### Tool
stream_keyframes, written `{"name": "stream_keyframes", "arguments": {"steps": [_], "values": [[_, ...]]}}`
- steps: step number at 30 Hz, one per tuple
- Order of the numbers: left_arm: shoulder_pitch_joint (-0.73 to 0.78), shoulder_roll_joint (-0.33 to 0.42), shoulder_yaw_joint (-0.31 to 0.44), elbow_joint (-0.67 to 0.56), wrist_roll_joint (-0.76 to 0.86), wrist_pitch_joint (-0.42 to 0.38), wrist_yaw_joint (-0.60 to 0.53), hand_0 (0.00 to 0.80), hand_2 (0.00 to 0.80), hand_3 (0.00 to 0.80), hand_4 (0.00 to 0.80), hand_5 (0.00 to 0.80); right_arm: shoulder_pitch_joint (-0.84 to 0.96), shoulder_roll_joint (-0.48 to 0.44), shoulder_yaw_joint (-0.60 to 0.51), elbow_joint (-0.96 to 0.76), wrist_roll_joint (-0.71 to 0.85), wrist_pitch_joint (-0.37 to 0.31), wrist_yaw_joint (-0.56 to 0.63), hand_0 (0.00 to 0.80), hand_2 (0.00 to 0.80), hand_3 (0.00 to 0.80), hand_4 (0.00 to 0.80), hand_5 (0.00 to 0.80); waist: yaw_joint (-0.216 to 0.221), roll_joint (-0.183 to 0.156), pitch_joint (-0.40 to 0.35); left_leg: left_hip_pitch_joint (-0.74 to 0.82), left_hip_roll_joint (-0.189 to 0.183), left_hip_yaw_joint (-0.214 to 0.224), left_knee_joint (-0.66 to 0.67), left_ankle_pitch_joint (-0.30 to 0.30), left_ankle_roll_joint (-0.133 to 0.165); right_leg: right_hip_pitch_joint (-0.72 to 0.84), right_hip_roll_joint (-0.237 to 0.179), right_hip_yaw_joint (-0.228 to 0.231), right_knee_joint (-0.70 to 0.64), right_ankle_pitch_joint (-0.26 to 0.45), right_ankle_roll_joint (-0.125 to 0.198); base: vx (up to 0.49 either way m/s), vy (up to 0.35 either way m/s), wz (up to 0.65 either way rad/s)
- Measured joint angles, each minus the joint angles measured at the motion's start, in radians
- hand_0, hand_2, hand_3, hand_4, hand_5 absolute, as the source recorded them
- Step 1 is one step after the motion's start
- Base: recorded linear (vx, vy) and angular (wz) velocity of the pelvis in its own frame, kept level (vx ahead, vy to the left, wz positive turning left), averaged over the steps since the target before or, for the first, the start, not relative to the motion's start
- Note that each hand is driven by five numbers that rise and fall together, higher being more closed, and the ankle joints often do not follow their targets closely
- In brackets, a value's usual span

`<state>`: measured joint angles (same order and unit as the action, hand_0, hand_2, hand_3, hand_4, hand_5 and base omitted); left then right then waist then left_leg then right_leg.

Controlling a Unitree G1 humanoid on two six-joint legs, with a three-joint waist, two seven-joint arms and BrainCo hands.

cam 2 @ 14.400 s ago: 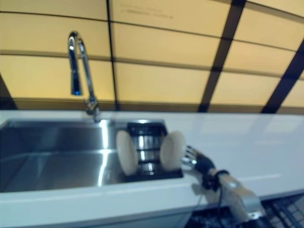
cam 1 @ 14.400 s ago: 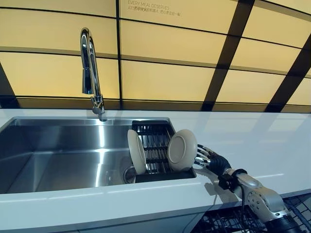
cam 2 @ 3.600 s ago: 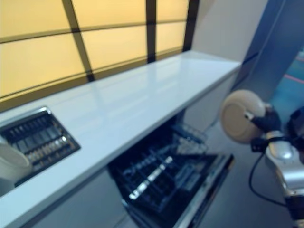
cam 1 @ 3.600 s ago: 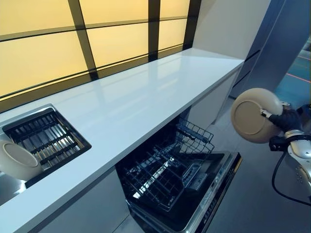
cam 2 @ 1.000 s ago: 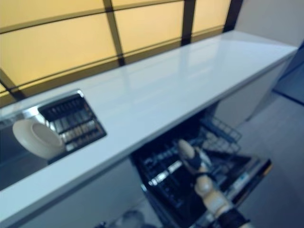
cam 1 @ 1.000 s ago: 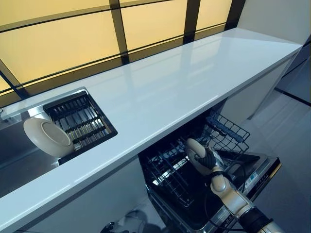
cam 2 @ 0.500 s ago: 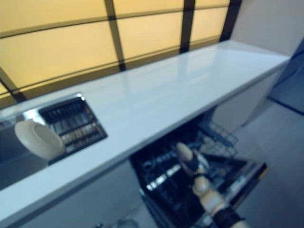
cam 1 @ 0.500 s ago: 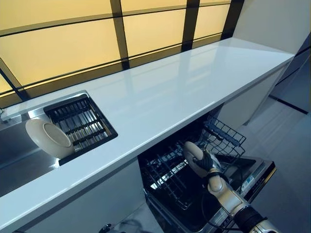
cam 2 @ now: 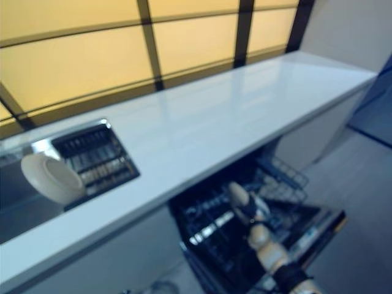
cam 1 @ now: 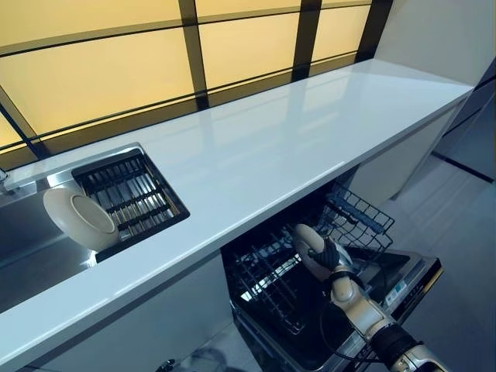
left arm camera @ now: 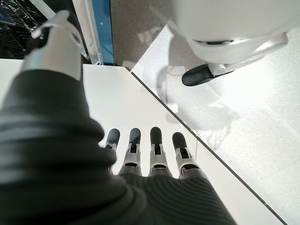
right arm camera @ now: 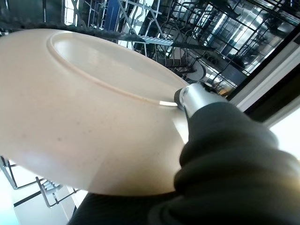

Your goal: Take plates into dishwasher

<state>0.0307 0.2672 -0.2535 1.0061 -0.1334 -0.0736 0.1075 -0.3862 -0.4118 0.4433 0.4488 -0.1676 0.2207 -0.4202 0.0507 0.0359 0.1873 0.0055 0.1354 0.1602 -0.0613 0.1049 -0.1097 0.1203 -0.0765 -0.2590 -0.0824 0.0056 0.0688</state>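
My right hand is shut on a cream plate, held on edge just above the pulled-out lower rack of the open dishwasher. In the right wrist view the plate's underside fills most of the picture, with my thumb pressed on it and the rack's wires behind. A second cream plate leans upright at the left end of the drying rack in the sink. My left hand shows clearly only in its own wrist view, fingers straight, holding nothing.
The long white countertop runs above the dishwasher. The dishwasher's door lies folded down toward the floor at the right. A wire basket wall stands at the rack's far end. Yellow window panels back the counter.
Over the last second my right hand has held the plate almost in place over the lower rack, shifting only slightly. Earlier, it carried the plate from the sink's rack to the dishwasher.
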Motion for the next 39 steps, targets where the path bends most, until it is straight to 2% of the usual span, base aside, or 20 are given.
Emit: {"name": "stream_keyframes", "arguments": {"steps": [9,33,39], "values": [[-0.012,0.003,-0.001,-0.005,-0.003,-0.001,-0.008,0.000,0.000,0.000,0.000,0.000,-0.053,-0.033,-0.002,0.070,0.000,0.000,0.001,0.800,0.800,0.800,0.800,0.800,0.019,0.029,0.017,-0.002,-0.001,-0.002,-0.002,0.001,0.000,-0.001,0.000,-0.002,0.000,0.000,0.000,0.000,0.000,0.00],[-0.020,0.011,-0.005,-0.005,-0.009,-0.005,-0.027,0.000,0.000,0.000,0.000,0.000,-0.120,-0.036,-0.003,0.174,-0.018,0.000,0.043,0.800,0.800,0.800,0.800,0.800,0.019,0.052,0.048,-0.002,-0.003,-0.011,-0.004,0.005,0.000,0.003,-0.002,-0.014,0.000,-0.001,0.002,0.000,0.000,0.00],[-0.035,0.012,-0.030,-0.005,-0.010,-0.009,-0.027,0.000,0.000,0.000,0.000,0.000,-0.126,-0.036,-0.001,0.188,-0.018,-0.001,0.044,0.800,0.800,0.800,0.800,0.800,0.019,0.054,0.051,-0.004,-0.005,-0.017,-0.004,0.007,0.001,0.005,-0.003,-0.021,0.000,-0.001,0.002,0.012,0.007,0.02]]}}
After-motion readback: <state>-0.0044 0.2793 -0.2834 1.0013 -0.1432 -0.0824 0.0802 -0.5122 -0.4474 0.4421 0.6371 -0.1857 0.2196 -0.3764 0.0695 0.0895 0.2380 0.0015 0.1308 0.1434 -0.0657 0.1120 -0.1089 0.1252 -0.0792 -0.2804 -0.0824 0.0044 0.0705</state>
